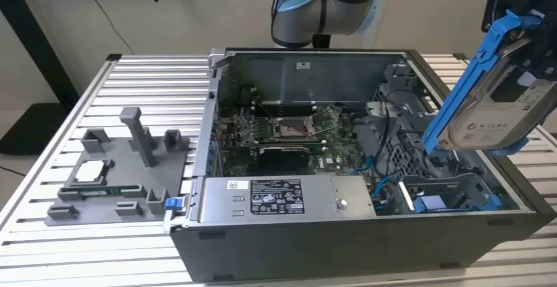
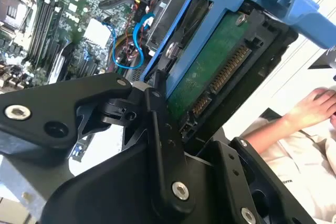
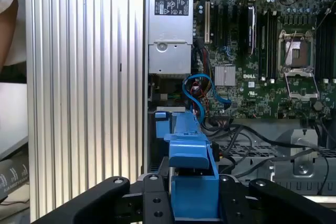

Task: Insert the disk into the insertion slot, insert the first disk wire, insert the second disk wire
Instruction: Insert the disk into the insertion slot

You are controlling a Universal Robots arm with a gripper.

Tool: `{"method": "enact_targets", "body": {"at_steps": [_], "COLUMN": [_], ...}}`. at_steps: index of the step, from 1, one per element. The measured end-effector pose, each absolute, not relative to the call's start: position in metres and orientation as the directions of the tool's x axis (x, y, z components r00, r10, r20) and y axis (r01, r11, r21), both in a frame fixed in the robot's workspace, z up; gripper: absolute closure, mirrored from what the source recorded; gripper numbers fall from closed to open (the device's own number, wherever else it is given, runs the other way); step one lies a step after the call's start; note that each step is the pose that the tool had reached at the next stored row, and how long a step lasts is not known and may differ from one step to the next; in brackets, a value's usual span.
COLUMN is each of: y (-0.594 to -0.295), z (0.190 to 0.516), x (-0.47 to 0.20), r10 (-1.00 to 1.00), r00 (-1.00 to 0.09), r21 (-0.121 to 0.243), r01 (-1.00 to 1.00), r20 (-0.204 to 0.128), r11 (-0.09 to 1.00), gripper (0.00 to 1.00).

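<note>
Black fingers of the gripper pinch the disk by its blue frame, one on each side. Tilted on edge, the disk hangs above the open computer case at the exterior view's right, clear of the insertion slot below.

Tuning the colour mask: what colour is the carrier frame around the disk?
Bright blue. The carrier frame shows best in the exterior view, around the disk.
</note>
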State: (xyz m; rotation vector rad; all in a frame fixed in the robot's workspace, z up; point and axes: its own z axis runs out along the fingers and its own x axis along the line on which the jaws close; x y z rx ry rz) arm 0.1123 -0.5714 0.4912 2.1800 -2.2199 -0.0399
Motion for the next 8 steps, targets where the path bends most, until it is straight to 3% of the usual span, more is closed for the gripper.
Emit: {"method": "enact_targets", "body": {"at_steps": [8], "y": [-0.5726], "z": [0.4805], "x": [0.1124], "r10": [-1.0], "r00": [-0.018], "r21": [0.039], "r01": [-0.999], "r20": [0.003], "r11": [0.018], "gripper": [1.0]}}
